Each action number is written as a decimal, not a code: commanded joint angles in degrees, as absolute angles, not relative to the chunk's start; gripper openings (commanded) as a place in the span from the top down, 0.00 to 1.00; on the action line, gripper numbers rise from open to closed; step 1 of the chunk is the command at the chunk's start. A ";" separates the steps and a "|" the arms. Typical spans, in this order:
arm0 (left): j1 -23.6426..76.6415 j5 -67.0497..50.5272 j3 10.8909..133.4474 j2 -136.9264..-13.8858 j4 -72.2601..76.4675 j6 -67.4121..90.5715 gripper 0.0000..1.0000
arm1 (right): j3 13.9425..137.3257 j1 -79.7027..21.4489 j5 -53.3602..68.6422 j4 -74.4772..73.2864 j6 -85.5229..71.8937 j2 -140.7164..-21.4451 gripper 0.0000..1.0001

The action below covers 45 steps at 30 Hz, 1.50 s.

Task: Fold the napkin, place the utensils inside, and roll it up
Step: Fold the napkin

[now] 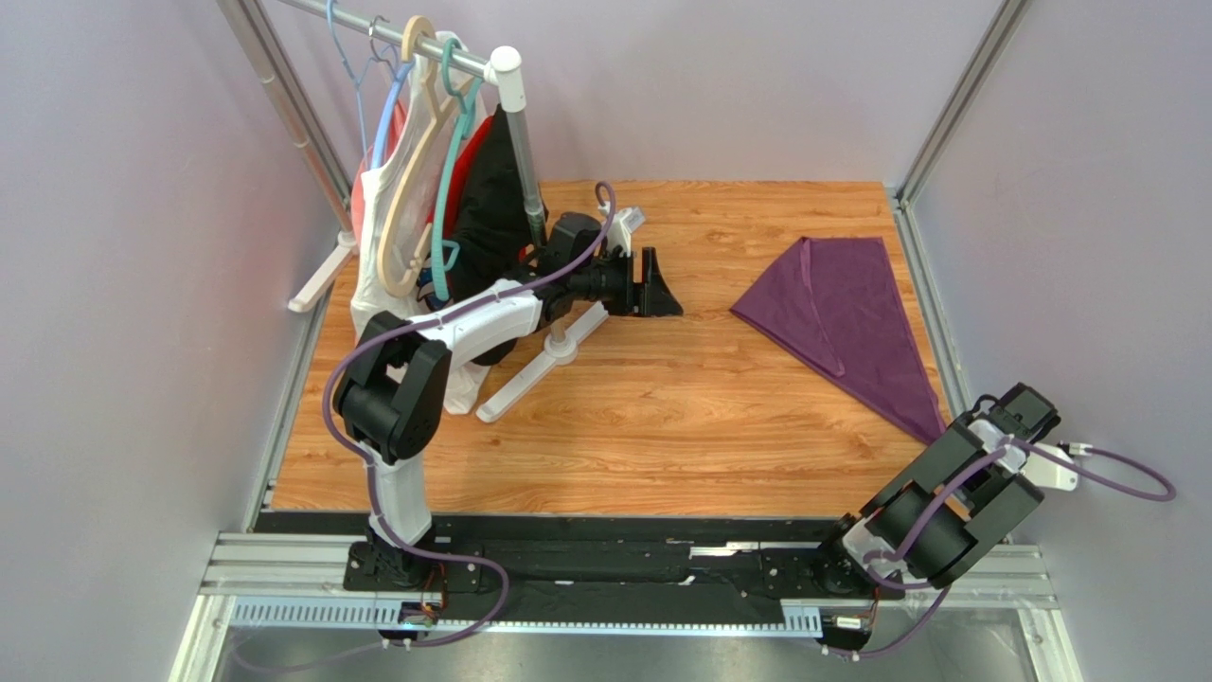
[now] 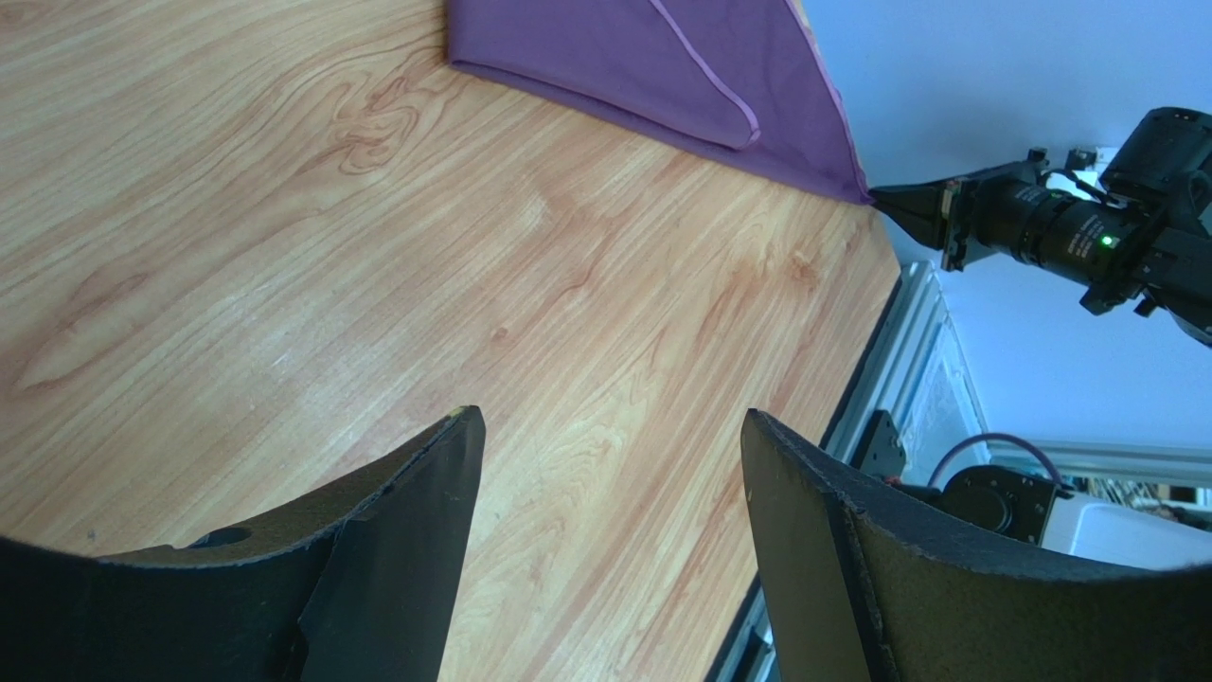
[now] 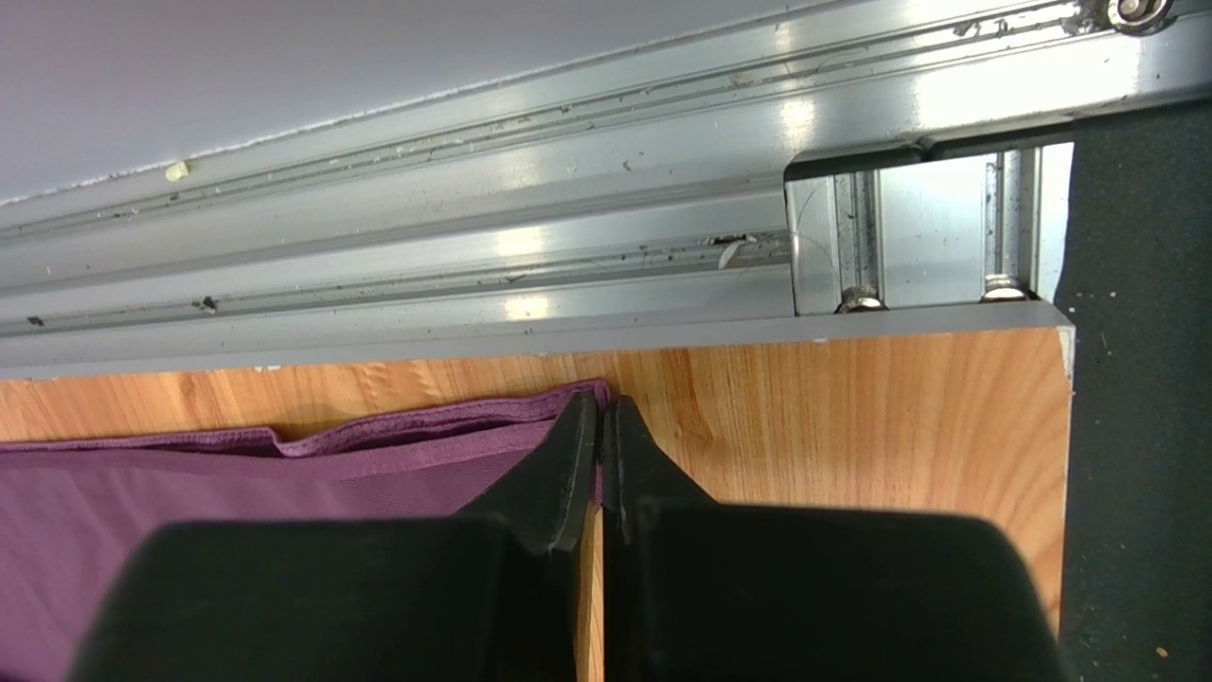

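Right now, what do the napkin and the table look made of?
napkin: thin cloth, purple, faint sheen; it creases and shows a stitched hem. table: wood or wood-look laminate, smooth; grain pattern visible, which one I can't tell.

The napkin (image 1: 847, 320) is showing as thin purple cloth with a faint sheen, softly wrinkled, its stitched hem running just left of the right fingers (image 3: 562, 469). Those 2 fingers are reading as matt black plastic with a finely grainy skin, and the left fingers (image 2: 399, 526) are looking the same. The table (image 1: 683, 412) beneath both pairs is showing a smooth wood-grain surface with a low gloss. Beyond the tips of the right fingers, the frame rail (image 3: 569, 242) is gleaming as bare brushed metal, scuffed and speckled in places.
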<state>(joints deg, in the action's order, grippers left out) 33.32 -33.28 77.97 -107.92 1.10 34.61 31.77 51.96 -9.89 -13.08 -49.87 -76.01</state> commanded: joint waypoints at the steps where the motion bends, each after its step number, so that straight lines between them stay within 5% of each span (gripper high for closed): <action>1: 32.34 -35.33 80.16 -107.93 2.64 34.45 0.25 | 32.96 52.38 -9.14 -13.36 -48.25 -71.48 1.00; 12: 31.99 -36.03 80.07 -107.40 2.20 33.75 0.25 | 35.50 49.14 -8.44 -16.26 -50.45 -61.00 1.00; 17: 31.64 -36.65 80.33 -107.14 1.93 33.22 0.25 | 39.89 39.48 -12.99 -16.35 -51.94 -63.45 1.00; 25: 31.11 -37.44 81.82 -106.52 0.26 31.03 0.25 | 51.65 22.44 -18.54 -15.12 -52.47 -73.63 1.00; 45: 29.80 -35.42 78.75 -104.33 -1.32 30.06 0.25 | 77.86 1.86 -17.32 -14.77 -53.52 -99.04 1.00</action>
<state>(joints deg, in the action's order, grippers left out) 32.40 -35.29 79.11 -107.44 -1.61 31.55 72.84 4.34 -17.26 -16.88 -52.18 -96.71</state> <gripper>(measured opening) 0.753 0.011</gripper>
